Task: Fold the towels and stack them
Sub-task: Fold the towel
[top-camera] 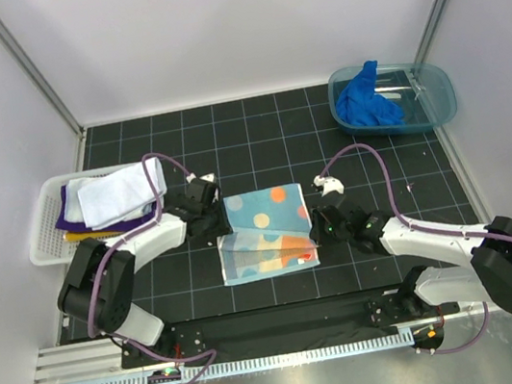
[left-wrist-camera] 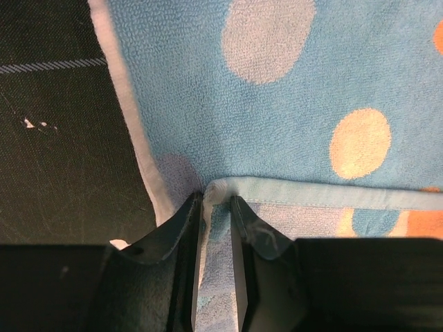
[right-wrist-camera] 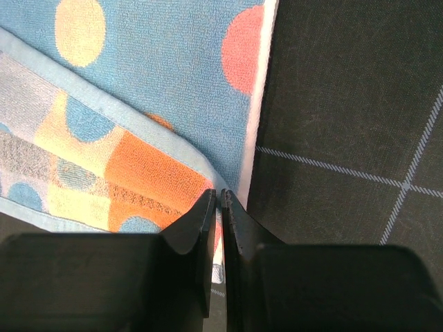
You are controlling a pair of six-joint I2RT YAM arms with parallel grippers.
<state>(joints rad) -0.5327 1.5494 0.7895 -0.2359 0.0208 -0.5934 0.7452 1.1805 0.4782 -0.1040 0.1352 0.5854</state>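
now left gripper [left-wrist-camera: 216, 200] and right gripper [right-wrist-camera: 217, 196] each seem to pinch the spotted towel [top-camera: 265, 218]; pull both evenly so edges match.

Spotted light-blue towel [top-camera: 264, 232] half-folded at centre, bright blue towel [top-camera: 365, 101] crumpled far right, white towel [top-camera: 120, 194] left

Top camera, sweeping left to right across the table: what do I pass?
White basket with folded towels → left gripper → spotted towel → right gripper → teal tub holding a blue towel.
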